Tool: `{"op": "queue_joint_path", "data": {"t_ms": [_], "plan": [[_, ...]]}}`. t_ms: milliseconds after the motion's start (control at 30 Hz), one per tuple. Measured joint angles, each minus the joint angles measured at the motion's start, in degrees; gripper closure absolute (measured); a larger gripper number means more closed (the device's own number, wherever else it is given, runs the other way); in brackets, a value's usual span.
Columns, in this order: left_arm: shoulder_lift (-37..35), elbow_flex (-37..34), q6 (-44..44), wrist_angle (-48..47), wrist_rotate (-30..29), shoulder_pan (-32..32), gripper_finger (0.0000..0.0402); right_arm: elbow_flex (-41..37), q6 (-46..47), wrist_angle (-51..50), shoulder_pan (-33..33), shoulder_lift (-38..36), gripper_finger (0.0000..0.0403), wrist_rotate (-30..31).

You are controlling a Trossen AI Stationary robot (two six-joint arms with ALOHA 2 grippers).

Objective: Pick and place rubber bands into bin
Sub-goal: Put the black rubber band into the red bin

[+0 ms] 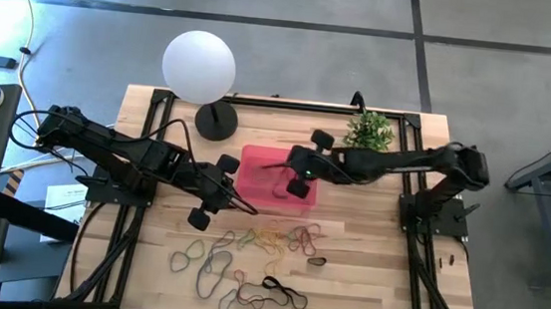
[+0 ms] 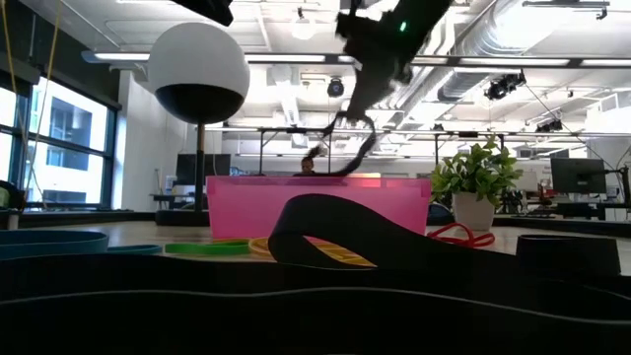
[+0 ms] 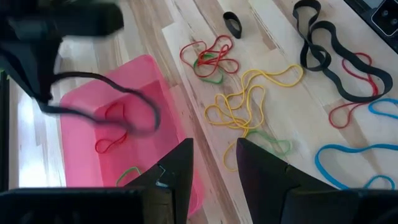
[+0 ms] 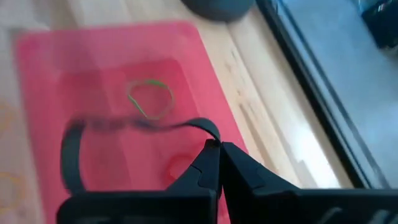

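Looming largest in the low view, a black band [image 2: 325,232] lies on the wooden table [image 1: 365,272] with other loose rubber bands [image 1: 256,258] scattered across the table's front half: yellow, red, green, blue and black loops, none touching the bin. Behind them, toward the table's middle, sits the pink bin [image 1: 275,180], with a green loop [image 4: 151,98] and a red loop [image 3: 112,127] already on its floor. Above the bin hangs the right gripper [image 4: 217,149], its fingers pinched together on a long black rubber band [image 4: 124,127] that dangles over the tray. At the bin's left edge, just beside its wall, the left gripper [image 3: 211,168] hovers with fingers narrowly parted, holding nothing.
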Motion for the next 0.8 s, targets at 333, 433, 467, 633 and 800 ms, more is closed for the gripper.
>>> {"op": "queue_joint_path", "data": {"t_ms": [333,433,467,633,800], "plan": [[0.00,0.00,0.00,-0.07,0.00,0.00,0.0291,0.00,-0.02,-0.99,-4.73,5.22,0.0403,-8.03],[0.00,0.00,0.00,-0.15,0.00,0.00,0.0291,0.00,0.64,-1.53,-5.40,5.34,0.0401,-10.87],[0.00,0.00,0.00,-0.25,0.00,0.00,0.0291,0.02,1.16,-1.59,-5.61,5.35,0.0399,-11.98],[0.00,0.00,0.08,-0.26,0.00,0.00,0.0291,0.02,1.75,-3.87,-6.95,5.37,0.0354,-19.73],[0.00,0.00,1.11,-0.13,0.00,0.00,0.0291,0.02,3.12,-4.52,-6.99,5.37,0.0272,-20.23]]}}
